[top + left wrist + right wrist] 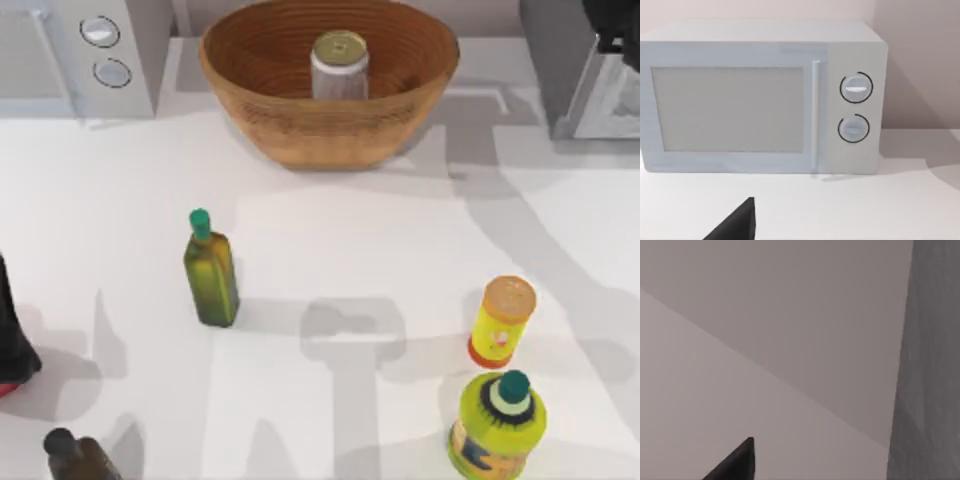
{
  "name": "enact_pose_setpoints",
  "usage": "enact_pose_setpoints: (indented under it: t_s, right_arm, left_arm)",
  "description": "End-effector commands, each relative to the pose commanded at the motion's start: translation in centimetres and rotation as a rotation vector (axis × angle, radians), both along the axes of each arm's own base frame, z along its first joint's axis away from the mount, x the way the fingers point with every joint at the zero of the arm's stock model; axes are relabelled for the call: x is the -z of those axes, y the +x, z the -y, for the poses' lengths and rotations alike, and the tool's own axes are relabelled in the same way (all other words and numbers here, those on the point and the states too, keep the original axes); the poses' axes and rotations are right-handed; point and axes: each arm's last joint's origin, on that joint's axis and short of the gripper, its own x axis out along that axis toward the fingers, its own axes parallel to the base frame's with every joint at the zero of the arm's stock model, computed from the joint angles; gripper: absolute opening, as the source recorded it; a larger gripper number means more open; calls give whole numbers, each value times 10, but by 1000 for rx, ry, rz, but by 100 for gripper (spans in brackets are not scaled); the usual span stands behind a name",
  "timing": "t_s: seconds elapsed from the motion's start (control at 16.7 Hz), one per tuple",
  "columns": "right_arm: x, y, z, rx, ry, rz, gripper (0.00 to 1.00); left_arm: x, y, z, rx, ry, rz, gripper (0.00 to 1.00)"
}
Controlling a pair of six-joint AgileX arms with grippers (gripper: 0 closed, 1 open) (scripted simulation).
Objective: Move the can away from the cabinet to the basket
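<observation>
The can [339, 65], silver-grey with a dull gold top, stands upright inside the basket [300, 130], a wide tan wicker bowl at the back middle of the table. At the back right corner is the dark-grey cabinet [580, 80] with its pale door panel; its grey side [930, 365] also rises close by in the right wrist view. My left arm [12, 345] is a dark shape at the table's left edge, facing the white box. A dark part of my right arm [612, 20] sits over the cabinet. Neither gripper touches the can.
A white box with two round knobs [80, 55] [760, 100] stands at the back left. A green bottle [210, 270] is left of centre. A yellow canister [502, 320] and a yellow-green bottle [498, 425] stand front right, and a dark bottle [80, 455] front left.
</observation>
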Motion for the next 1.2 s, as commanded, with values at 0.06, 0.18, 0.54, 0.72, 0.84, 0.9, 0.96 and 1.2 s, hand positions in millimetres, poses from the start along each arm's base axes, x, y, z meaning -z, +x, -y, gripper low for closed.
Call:
enact_pose_setpoints:
  t_s: [0.06, 0.18, 0.54, 0.72, 0.84, 0.9, 0.96, 1.2]
  right_arm:
    - [-8, -22, 21, 0, -1, 1, 100]
    - [-15, -70, 61, -2, -3, 2, 100]
    - [45, -200, 133, -17, -7, -1, 100]
    - [96, -233, 146, -25, -6, -6, 100]
    - [127, -244, 151, -29, -5, -7, 100]
    - [141, -247, 152, -30, -4, -7, 100]
    - [152, -249, 154, -31, -3, -6, 100]
    - [174, -251, 156, -32, -2, -6, 100]
  left_arm:
    - [0, 0, 0, 0, 0, 0, 100]
    - [0, 0, 0, 0, 0, 0, 100]
    - [0, 0, 0, 0, 0, 0, 100]
    - [0, 0, 0, 0, 0, 0, 100]
    - [0, 0, 0, 0, 0, 0, 100]
    - [0, 0, 0, 0, 0, 0, 100]
    - [0, 0, 0, 0, 0, 0, 100]
    - [0, 0, 0, 0, 0, 0, 100]
